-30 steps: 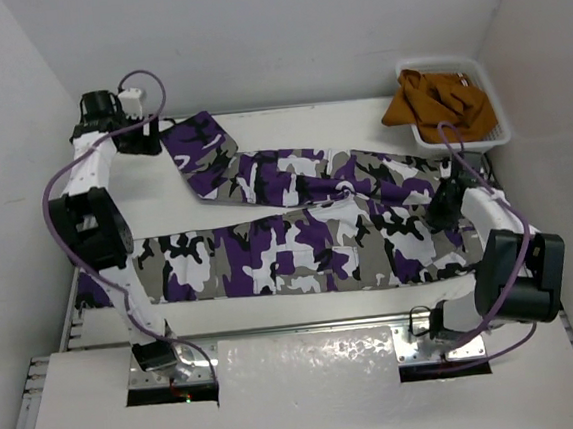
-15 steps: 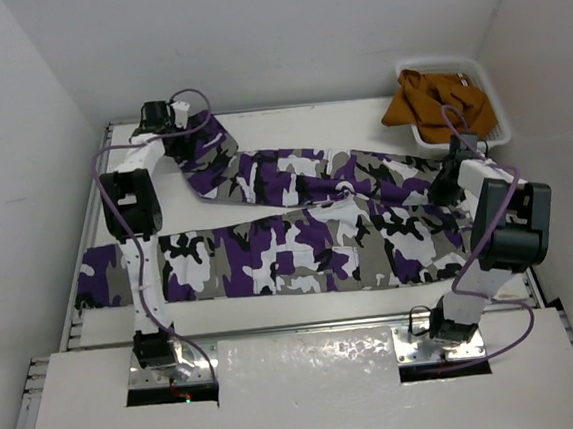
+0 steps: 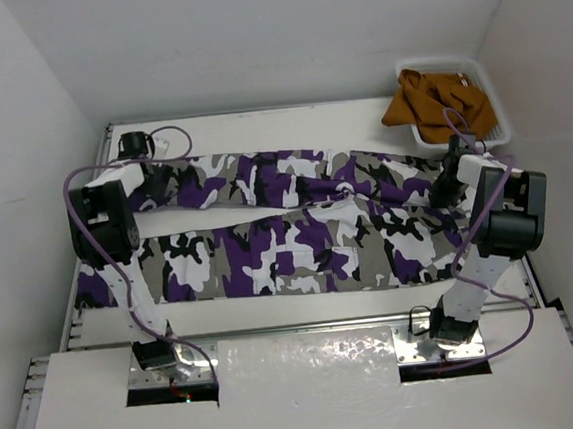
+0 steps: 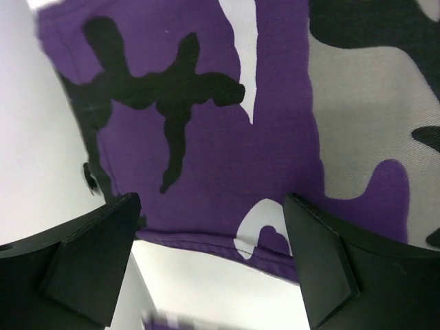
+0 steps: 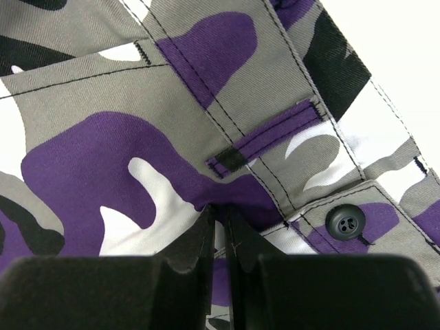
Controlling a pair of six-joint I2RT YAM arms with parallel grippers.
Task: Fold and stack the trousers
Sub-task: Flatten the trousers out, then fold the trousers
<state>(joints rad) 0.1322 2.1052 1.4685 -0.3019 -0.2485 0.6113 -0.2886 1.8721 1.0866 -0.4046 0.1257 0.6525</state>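
The camouflage trousers (image 3: pixel 297 224) lie flat across the table, both legs running left and the waist at the right. My left gripper (image 3: pixel 136 147) hovers at the far-left end of the far leg. In the left wrist view this gripper (image 4: pixel 213 261) is open, with the purple cuff hem (image 4: pixel 206 237) lying loose between the fingers (image 4: pixel 89 268). My right gripper (image 3: pixel 447 182) sits on the waist. In the right wrist view it (image 5: pixel 222 213) is shut on a pinch of waistband fabric, beside a belt loop (image 5: pixel 265 137) and a grey button (image 5: pixel 345 221).
A white basket (image 3: pixel 495 134) at the back right holds an orange-brown garment (image 3: pixel 437 101). White walls close in on the left, back and right. The table's left edge (image 3: pixel 73 293) runs just beyond the near leg's cuff.
My left gripper carried the far leg's bunched cuff leftward and let go; that leg now lies straight. My right gripper moved farther back along the waist, then stayed put.
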